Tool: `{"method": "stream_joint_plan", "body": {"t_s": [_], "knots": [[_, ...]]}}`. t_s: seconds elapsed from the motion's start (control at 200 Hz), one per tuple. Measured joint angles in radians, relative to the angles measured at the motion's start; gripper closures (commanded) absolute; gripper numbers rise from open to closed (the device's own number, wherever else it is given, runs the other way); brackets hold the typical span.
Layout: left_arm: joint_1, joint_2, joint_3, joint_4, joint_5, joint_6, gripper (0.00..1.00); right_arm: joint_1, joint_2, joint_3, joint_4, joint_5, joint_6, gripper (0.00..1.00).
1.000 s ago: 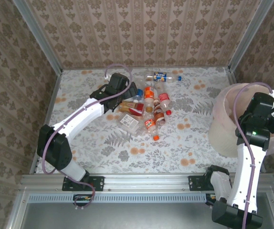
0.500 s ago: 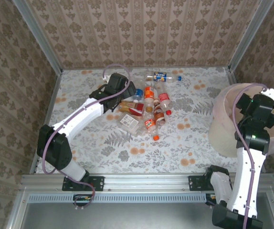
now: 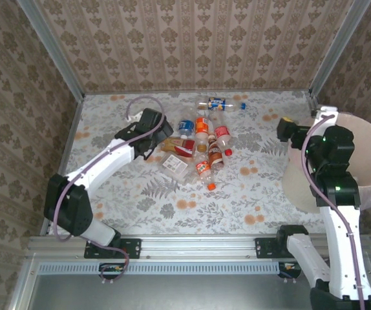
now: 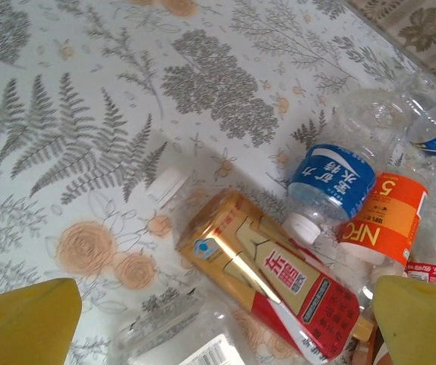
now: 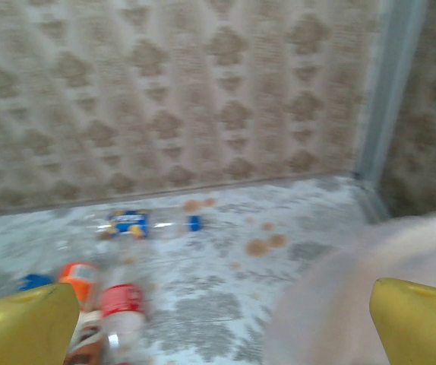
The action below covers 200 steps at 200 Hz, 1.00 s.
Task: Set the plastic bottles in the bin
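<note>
left gripper (image 4: pixel 225 327) has drawn back from the bottles (image 3: pixel 201 145) at the middle of the table (image 3: pixel 256 194); right gripper (image 3: pixel 287 124) has swung off the bin (image 3: pixel 305 181) toward them. both are spread, holding nothing. before the left lie a gold-and-red bottle (image 4: pixel 279 285) with chinese writing, a blue-labelled one (image 4: pixel 330 182), an orange one (image 4: pixel 381 217) reading "nfc" and "5". another bottle (image 3: pixel 221 103) lies alone by the far edge. bin stands at the right edge, contents unclear.

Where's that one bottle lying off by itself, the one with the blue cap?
In the top view the lone bottle lies on its side close to the back wall, just beyond the pile of bottles.
</note>
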Motion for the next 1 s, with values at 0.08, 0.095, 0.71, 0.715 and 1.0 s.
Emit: {"method": "stream_joint_plan", "body": {"t_s": [0.08,0.095,0.71,0.715,1.0], "knots": [[0.000,-0.032,-0.030,-0.010,0.006,-0.026,0.00,0.064,0.011,-0.011,0.057,-0.054,0.002,0.00],[-0.001,-0.035,-0.032,-0.012,0.007,-0.031,0.00,0.079,0.014,-0.015,0.072,-0.064,0.002,0.00],[-0.115,0.239,0.124,-0.250,0.080,-0.310,0.00,0.299,0.104,-0.132,0.325,-0.151,-0.023,0.00],[-0.115,0.243,0.126,-0.251,0.081,-0.311,0.00,0.299,0.104,-0.132,0.326,-0.151,-0.025,0.00],[-0.115,0.320,0.153,-0.292,0.104,-0.352,0.00,0.300,0.095,-0.144,0.331,-0.126,-0.071,0.00]]}}
